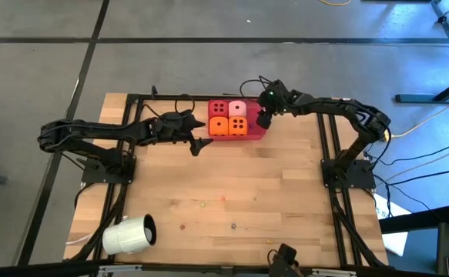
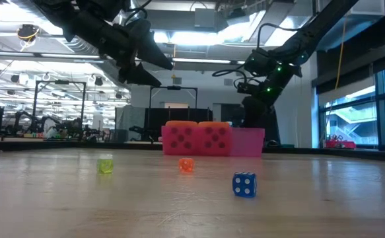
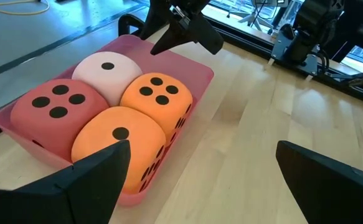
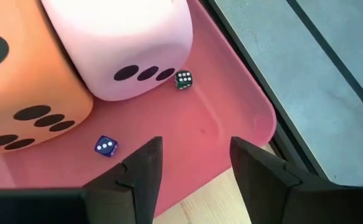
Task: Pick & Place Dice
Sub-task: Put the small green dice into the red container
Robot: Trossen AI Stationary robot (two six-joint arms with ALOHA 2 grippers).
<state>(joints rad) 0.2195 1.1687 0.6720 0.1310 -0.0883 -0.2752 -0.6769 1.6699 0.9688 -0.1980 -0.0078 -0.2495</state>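
All four foam dice point(image 1: 229, 118) sit packed in the red tray point(image 4: 231, 118). The right pincer point(image 4: 193, 163) hovers half-open and empty over the tray's corner; the left pincer point(image 3: 200, 180) waits wide open beside it. Next likely needs descending onto one die.

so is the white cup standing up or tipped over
Tipped over: the white cup lies on its side on the table, its dark open mouth facing sideways in the high view.

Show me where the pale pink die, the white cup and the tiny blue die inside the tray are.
pale pink die point(image 3: 106, 71): left wrist view, on its top face.
white cup point(image 1: 128, 235): high view, on its side wall.
tiny blue die point(image 4: 106, 147): right wrist view, on its pipped face.
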